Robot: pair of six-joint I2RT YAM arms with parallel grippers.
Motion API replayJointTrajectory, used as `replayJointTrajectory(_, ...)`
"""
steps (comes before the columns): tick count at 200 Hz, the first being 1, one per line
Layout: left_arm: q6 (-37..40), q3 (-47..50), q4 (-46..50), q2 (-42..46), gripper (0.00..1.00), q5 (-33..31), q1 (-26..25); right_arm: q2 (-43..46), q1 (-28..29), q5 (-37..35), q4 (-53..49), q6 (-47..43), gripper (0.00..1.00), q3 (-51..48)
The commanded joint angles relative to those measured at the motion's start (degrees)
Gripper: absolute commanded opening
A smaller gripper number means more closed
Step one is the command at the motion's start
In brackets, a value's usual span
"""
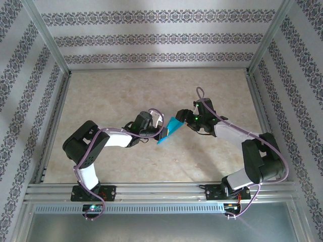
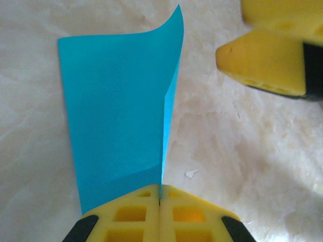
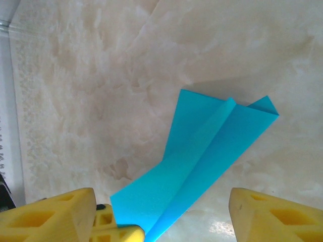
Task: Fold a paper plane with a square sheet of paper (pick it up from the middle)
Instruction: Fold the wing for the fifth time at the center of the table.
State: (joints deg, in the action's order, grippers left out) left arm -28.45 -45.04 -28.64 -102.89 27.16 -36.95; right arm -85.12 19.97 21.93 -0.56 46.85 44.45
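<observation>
Where the left end effector (image 2: 160, 201) bites: its yellow pads (image 2: 131, 217) are pressed flat together on the lower edge of the teal paper (image 2: 116, 111), right at a crease that rises from the seam between them
Right end effector (image 3: 161, 217): jaws spread wide, nothing in them; its two yellow fingers (image 3: 272, 212) stand to either side of the paper's gripped end, apart from the sheet
Gap between the two: in the left wrist view one yellow tip of the right end effector hangs near the paper's upper right corner, not touching it
Teal paper, left wrist view: one broad flat panel lies left of the crease, and its top right corner curls upward
Teal paper, right wrist view: a long folded shape with a ridge crease down its length, a flap on each side, two corners at the far end
Teal paper, top view: it sits tilted between the two end effectors, near the middle of the table (image 1: 101, 101); whether its far end touches the surface cannot be told
Table: pale marbled top, with a soft shadow beside the paper in the right wrist view
Arms: the left arm (image 1: 88, 151) reaches in from the lower left, the right arm (image 1: 252, 151) from the lower right, each trailing a purple cable
Surround: patterned walls (image 1: 151, 40) and a metal rail (image 1: 161, 191) at the near edge
</observation>
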Motion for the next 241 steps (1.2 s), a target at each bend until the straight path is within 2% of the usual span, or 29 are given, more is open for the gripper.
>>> replayJointTrajectory(1, -5.9, -2.4, 2.2, -1.6, 0.00, 3.7, 1.2, -0.6, -0.5, 0.4, -0.4, -6.0, 0.69, -1.1)
replayJointTrajectory(83, -17.1, -3.4, 0.1, -3.9, 0.00, 8.1, 3.3, -5.4, -0.6, 2.8, -1.8, -16.3, 0.71, 0.1)
replayJointTrajectory(132, -22.9, -3.0, -1.5, -4.9, 0.00, 8.3, 3.8, -9.4, -0.1, 1.6, -2.7, -15.7, 0.73, 2.9)
replayJointTrajectory(241, -28.4, -1.5, -4.4, -5.6, 0.00, 6.8, 4.1, -13.9, 2.4, -2.0, -6.4, -13.3, 0.76, 8.2)
